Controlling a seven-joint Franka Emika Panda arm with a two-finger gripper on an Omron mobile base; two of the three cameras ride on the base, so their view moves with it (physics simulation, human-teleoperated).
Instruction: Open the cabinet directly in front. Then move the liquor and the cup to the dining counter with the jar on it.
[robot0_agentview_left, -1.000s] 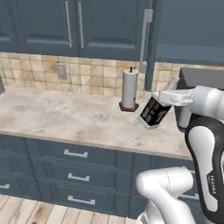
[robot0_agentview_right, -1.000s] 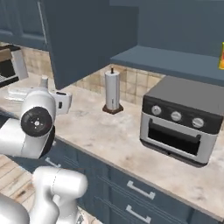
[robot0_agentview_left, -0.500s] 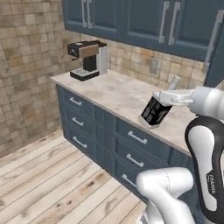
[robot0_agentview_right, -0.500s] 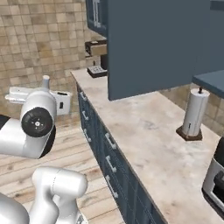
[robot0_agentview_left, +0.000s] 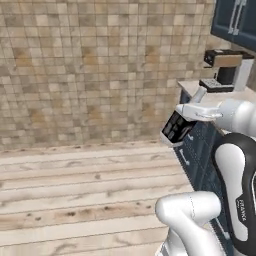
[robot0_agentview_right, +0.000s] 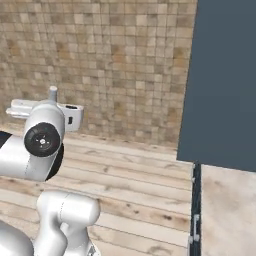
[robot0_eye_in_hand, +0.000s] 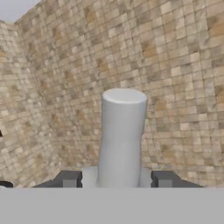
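Between the gripper's (robot0_eye_in_hand: 117, 181) dark fingertips (robot0_eye_in_hand: 69, 179) rises the pale neck of the liquor (robot0_agentview_left: 178, 127), so the hand is clamped on the bottle, carried tilted in mid-air above the wooden floor (robot0_agentview_left: 75, 185), off the corner of the counter (robot0_agentview_left: 222, 97). Glass with a slick label should be stiff but breakable and fairly light; the grip looks placed on its neck above the body, which seems sound. Nearby, the open cabinet door (robot0_agentview_right: 225, 85) hangs over the counter edge, a thing to clear. Farther off, the tiled wall (robot0_agentview_left: 100, 70) bounds wide free floor; the coffee machine (robot0_agentview_left: 226, 70) sits beyond.
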